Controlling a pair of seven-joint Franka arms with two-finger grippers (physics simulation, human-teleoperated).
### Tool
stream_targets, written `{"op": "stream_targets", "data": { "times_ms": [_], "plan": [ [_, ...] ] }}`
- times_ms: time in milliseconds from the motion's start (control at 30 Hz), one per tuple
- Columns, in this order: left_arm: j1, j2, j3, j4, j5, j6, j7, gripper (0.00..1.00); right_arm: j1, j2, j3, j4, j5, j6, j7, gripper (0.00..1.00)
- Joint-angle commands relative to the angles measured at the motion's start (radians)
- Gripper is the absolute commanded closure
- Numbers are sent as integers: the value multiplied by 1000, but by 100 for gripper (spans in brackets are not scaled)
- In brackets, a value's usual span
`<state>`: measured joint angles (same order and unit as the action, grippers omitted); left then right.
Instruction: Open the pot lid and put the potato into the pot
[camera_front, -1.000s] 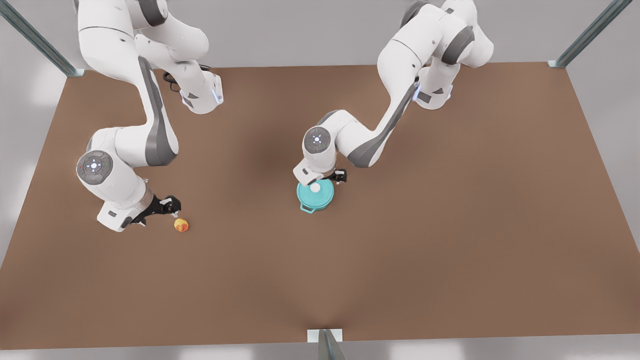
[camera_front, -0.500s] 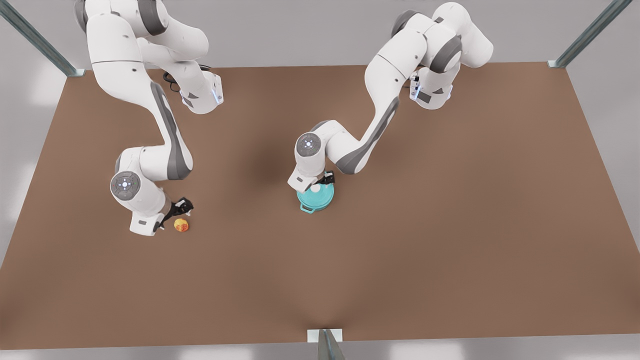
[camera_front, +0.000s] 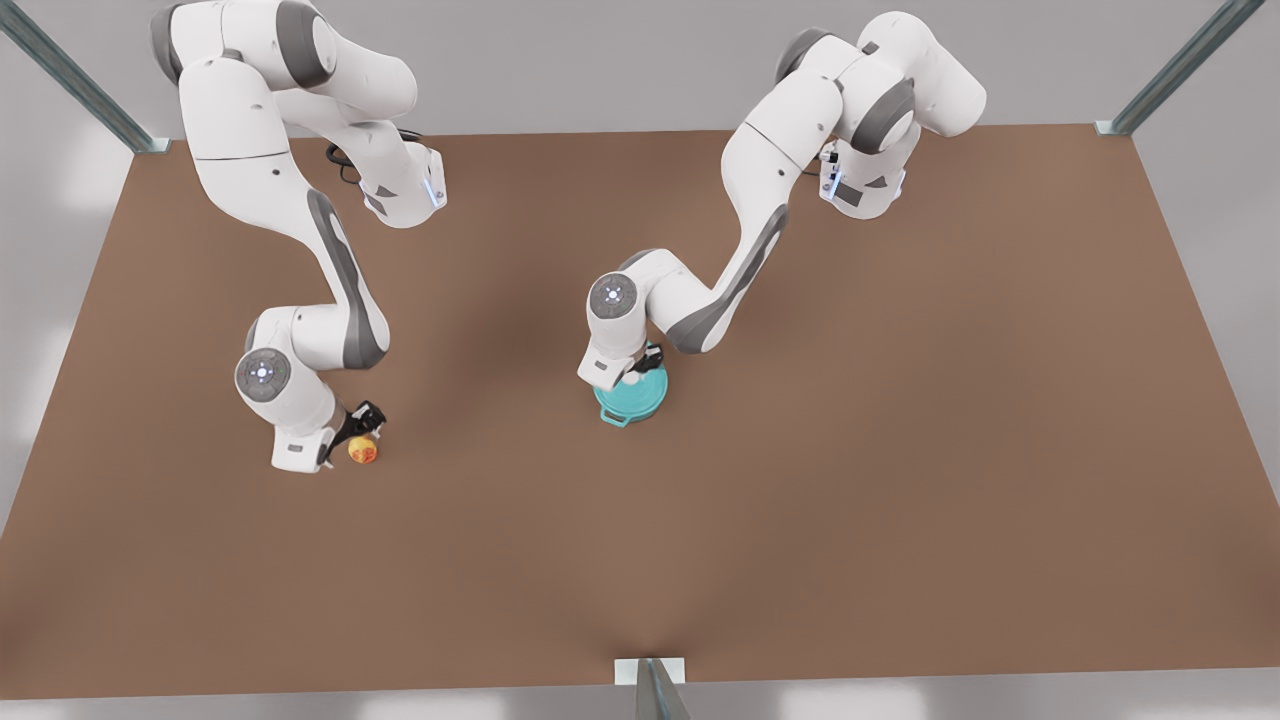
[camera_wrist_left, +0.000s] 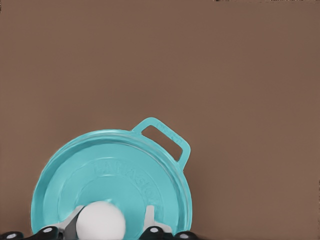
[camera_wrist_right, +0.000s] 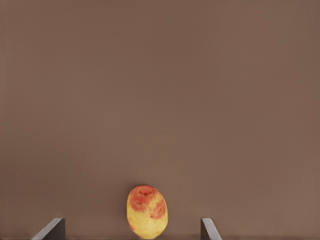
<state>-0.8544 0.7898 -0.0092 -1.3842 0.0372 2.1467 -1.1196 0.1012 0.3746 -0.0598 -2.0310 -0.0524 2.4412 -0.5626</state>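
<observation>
Right tool (camera_wrist_right: 132, 235) spread wide around the potato (camera_wrist_right: 147, 211), resting on the tabletop (camera_wrist_right: 160, 90) between its fingertips. Left tool (camera_wrist_left: 107, 231) parted beside the knob (camera_wrist_left: 100, 221); pot lid (camera_wrist_left: 115, 180) seated on pot (camera_front: 630, 402), one handle (camera_wrist_left: 165, 140) beyond.

Flat teal lid with white knob (camera_front: 637, 385) shut on round teal pot (camera_front: 628, 405), frame centre; yellow, red-patched potato (camera_front: 363, 452) lower left.
</observation>
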Motion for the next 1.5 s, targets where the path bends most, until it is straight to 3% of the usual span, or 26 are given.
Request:
{"op": "stream_targets", "data": {
  "times_ms": [0, 133, 233, 267, 333, 400, 500, 667, 700, 733, 767, 867, 933, 1000, 1067, 1100, 1367, 1467],
  "plan": [
    [0, -1, 0, 1, 0, -1, -106, 47, 0, 7, -2, -5, 5, 19, -95, 0],
    [6, -27, 6, 16, -6, -110, -55, 50, 0, 43, -15, -5, 8, 21, -105, 0],
    [201, -179, 12, 36, -69, -439, 323, 50, 0, 76, -15, -3, 13, 22, -105, 0],
    [274, -179, 18, 45, -46, -447, 469, 50, 0, 87, -15, -5, 13, 47, -105, 0],
    [391, -159, 20, 47, 20, -371, 681, 50, -2, 96, -15, -5, 13, 47, -108, 0],
    [417, -77, 21, 40, 20, -171, 727, 50, -12, 106, -15, -5, 13, 50, -108, 0],
    [446, 19, 28, 42, 21, -21, 735, 50, -15, 106, -15, -6, 11, 50, -109, 0],
    [469, 52, 28, 45, 35, 27, 773, 50, -15, 136, -17, -12, 11, 55, -109, 0],
    [469, 52, 28, 45, 35, 27, 771, 42, -15, 141, -17, -12, 13, 56, -109, 0],
    [468, 52, 28, 45, 36, 27, 771, 26, -17, 144, -17, -11, 11, 58, -109, 0],
    [468, 52, 28, 43, 44, 27, 771, 0, -17, 145, -17, -11, 11, 58, -111, 0],
    [482, 36, 29, 43, 43, 10, 797, 0, -43, 152, -15, -11, 9, 58, -122, 0],
    [638, -167, 29, 65, -69, -393, 1053, 0, -40, 153, -15, -11, 9, 70, -122, 0],
    [768, -314, 32, 96, -75, -625, 1207, 0, -35, 156, -11, -12, 11, 70, -120, 0],
    [805, -458, 35, -27, -95, -625, 1215, 0, -35, 159, -8, -12, 11, 71, -120, 0],
    [805, -478, 35, -12, -95, -633, 1212, 0, -35, 167, -8, -12, 11, 85, -120, 0],
    [880, -445, 34, -19, -122, -581, 1129, 0, -34, 181, -6, -11, 11, 99, -123, 0],
    [879, -452, 32, -27, -120, -588, 1114, 0, -34, 179, -5, -9, 11, 97, -122, 23]
  ]
}}
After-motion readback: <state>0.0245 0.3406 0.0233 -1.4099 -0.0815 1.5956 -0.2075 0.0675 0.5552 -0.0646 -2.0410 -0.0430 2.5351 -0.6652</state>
